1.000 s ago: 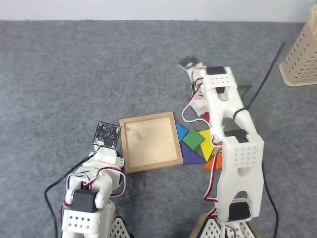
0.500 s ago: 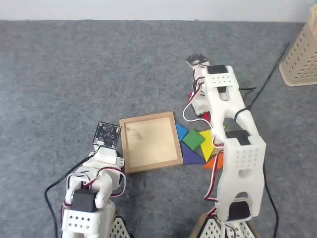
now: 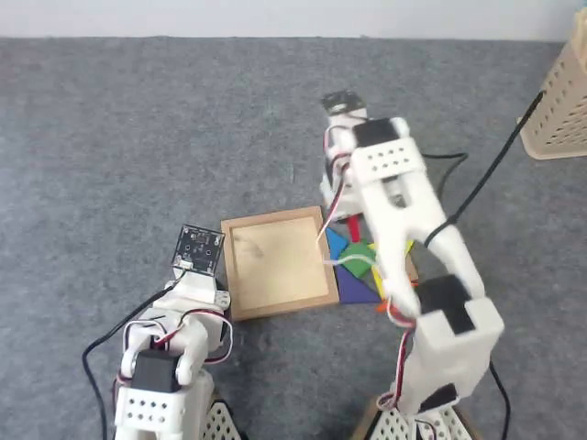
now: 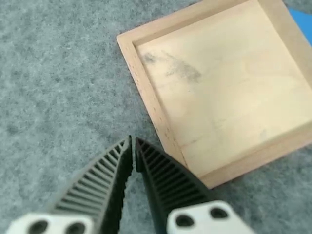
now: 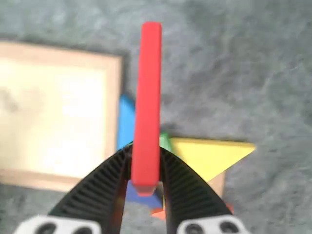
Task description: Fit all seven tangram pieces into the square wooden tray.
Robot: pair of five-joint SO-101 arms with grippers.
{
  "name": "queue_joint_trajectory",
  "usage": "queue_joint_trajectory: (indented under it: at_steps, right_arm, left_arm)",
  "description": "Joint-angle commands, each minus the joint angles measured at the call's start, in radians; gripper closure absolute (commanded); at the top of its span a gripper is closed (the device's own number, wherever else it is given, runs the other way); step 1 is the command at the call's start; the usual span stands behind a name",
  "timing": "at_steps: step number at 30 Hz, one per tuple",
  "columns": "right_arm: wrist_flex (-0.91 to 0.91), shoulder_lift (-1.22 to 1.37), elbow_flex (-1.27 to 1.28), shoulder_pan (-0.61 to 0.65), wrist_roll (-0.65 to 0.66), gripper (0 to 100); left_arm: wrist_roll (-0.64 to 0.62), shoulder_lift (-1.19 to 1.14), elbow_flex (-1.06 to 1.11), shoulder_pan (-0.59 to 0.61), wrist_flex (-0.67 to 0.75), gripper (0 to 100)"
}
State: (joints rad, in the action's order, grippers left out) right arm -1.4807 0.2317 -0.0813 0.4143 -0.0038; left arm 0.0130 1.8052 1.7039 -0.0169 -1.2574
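Note:
The square wooden tray (image 3: 275,295) lies empty on the grey carpet, seen close in the left wrist view (image 4: 146,92). My right gripper (image 5: 145,156) is shut on a red piece (image 5: 147,92), held edge-on above the pile just beside the tray (image 5: 115,92). Under it lie the blue (image 5: 126,126), green (image 5: 165,141) and yellow (image 5: 209,156) pieces. From above, blue (image 3: 336,244), green (image 3: 358,257) and purple (image 3: 353,286) pieces sit against the tray's right side, partly hidden by the right arm (image 3: 390,183). My left gripper (image 4: 133,144) is shut with nothing in it, close to the tray's near-left corner.
A perforated beige container (image 3: 559,101) stands at the far right edge. Black cables (image 3: 486,170) trail behind the right arm. Open carpet lies left of and beyond the tray.
The right arm has swung left toward the tray with the red piece and now hangs over the pile of pieces. The left arm has not moved.

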Motion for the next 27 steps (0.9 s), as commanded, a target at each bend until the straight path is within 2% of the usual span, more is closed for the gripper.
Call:
queue_joint_trajectory:
  at_steps: [1,8,19,24,27]
  right_arm:
    - [0.097,-0.156,0.107,0.077,-0.029,99.1]
    - [0.374,-0.272,0.387,0.229,-0.075,99.2]
    - [0.403,-0.140,0.347,0.338,-0.239,98.8]
    - [0.398,-0.068,0.301,0.378,-0.247,98.4]
    - [0.398,-0.051,0.301,0.378,-0.249,90.2]
  left_arm:
    - [-0.006,0.020,-0.019,0.000,-0.006,99]
    - [-0.006,0.020,-0.019,0.000,-0.006,99]
    - [-0.006,0.020,-0.019,0.000,-0.006,99]
    - [-0.006,0.020,-0.019,0.000,-0.006,99]
    - [-0.006,0.020,-0.019,0.000,-0.006,99]
